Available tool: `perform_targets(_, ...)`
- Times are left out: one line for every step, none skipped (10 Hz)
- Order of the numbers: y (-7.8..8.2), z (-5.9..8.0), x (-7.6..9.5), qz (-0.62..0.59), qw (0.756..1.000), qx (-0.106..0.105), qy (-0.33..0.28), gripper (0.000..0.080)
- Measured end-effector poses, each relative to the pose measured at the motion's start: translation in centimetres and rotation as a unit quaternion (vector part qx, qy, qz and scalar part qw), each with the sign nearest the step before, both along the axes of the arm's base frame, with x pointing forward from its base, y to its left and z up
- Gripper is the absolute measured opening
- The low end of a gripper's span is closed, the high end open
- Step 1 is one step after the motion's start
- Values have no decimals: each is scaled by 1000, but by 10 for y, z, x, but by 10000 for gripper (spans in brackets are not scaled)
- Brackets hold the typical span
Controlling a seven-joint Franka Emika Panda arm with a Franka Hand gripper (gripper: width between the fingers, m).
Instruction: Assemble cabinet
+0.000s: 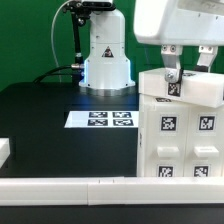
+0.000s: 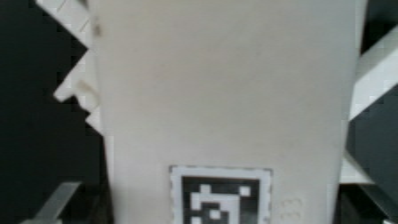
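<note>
"Cabinet location?"

"Large white plastic box-shaped cabinet [image 1: 190, 130], at the exterior view's right, standing upright on the black counter [image 1: 40, 110]. Black-and-white square tags in rows across the face turned to the camera, one more tag up near the top edge."

"And the end effector?"

"White two-finger end effector [image 1: 188, 72], straight above, down at the cabinet's top. Light grey fingers [image 1: 172, 68] pointing downward, jaws partly apart, one finger on either side of the separate white block on top of the cabinet. Gripping the plastic, not only flanking it."

"Anything more from the wrist view?"

"Mostly filled by the white block between the fingers – one broad pale wall, very close and blurred, with a single square tag low on it. Black counter showing past both sides. Grey smudge of a finger against the wall."

"Elsewhere on the counter?"

"Thin flat white marker board [image 1: 110, 119] with its printed tags, lying near the middle, near the cabinet on the exterior view's left of it. Behind that, bulky white robot base [image 1: 106, 55] with a black cable trailing off. Long white rail [image 1: 60, 185] along the near edge – and a small white block [image 1: 4, 150] cut off at the exterior view's far left. Green backdrop behind everything."
</note>
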State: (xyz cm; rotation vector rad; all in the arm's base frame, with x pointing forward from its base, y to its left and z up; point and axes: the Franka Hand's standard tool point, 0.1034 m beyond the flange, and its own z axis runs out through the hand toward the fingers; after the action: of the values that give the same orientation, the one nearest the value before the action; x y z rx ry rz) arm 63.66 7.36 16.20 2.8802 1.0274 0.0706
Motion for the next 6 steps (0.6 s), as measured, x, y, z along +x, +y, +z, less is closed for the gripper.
perform_targets(0, 0, 0, -37, 999, 3, -2, 547)
perform_targets(0, -1, -1, -107, 994, 8, -6, 547)
perform_targets(1, -1, -1, -190, 982, 13, -11, 547)
perform_targets(3, -1, -2, -281, 960, 19, -14, 547)
perform_targets(4, -2, -2, -367, 930, 28, -19, 547)
perform_targets(3, -1, -1, -433, 900, 36, -24, 547)
